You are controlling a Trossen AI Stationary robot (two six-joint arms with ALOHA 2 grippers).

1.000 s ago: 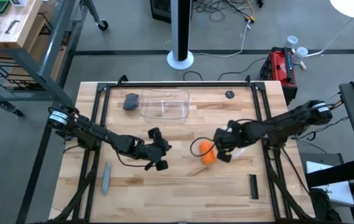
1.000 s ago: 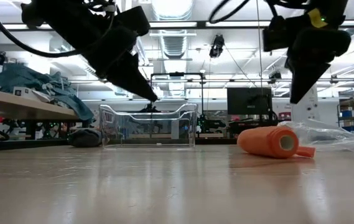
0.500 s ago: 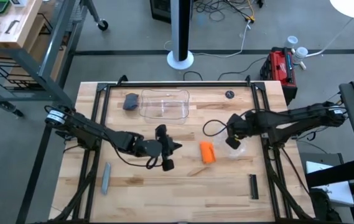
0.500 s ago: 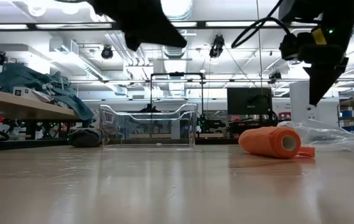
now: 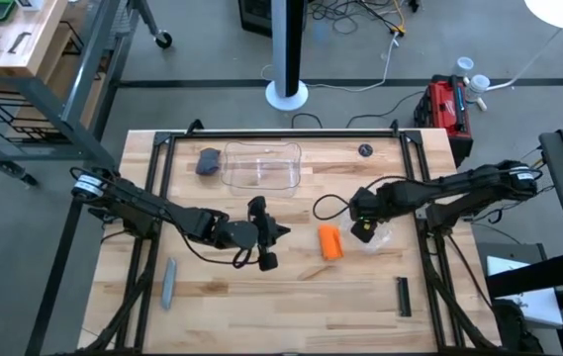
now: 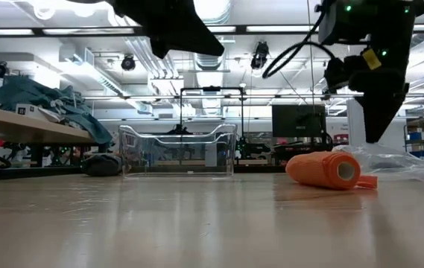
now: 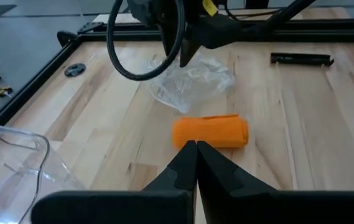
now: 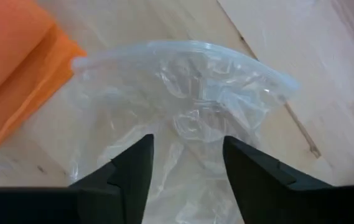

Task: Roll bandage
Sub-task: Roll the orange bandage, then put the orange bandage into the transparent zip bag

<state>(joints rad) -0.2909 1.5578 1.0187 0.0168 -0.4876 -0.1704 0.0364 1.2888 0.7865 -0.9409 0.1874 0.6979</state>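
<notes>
The bandage (image 5: pixel 330 241) lies on the tabletop (image 5: pixel 291 287) as a short orange roll, a little right of centre, with a loose tail end poking out flat at its far end toward the clear plastic wrapper (image 5: pixel 378 235). My right hand (image 5: pixel 359 229) hangs just at the roll's 3 o'clock side, over the wrapper, fingers spread apart and holding nothing. My left hand (image 5: pixel 266 247) waits at the roll's 9 o'clock, well apart, fingers pressed together and empty.

I judge the roll light, soft and springy: squeeze hard and it will flatten or unwind. The fabric looks grippy, not slick. I would pinch it across its middle, round the barrel, and keep the loose tail pressed under.
</notes>
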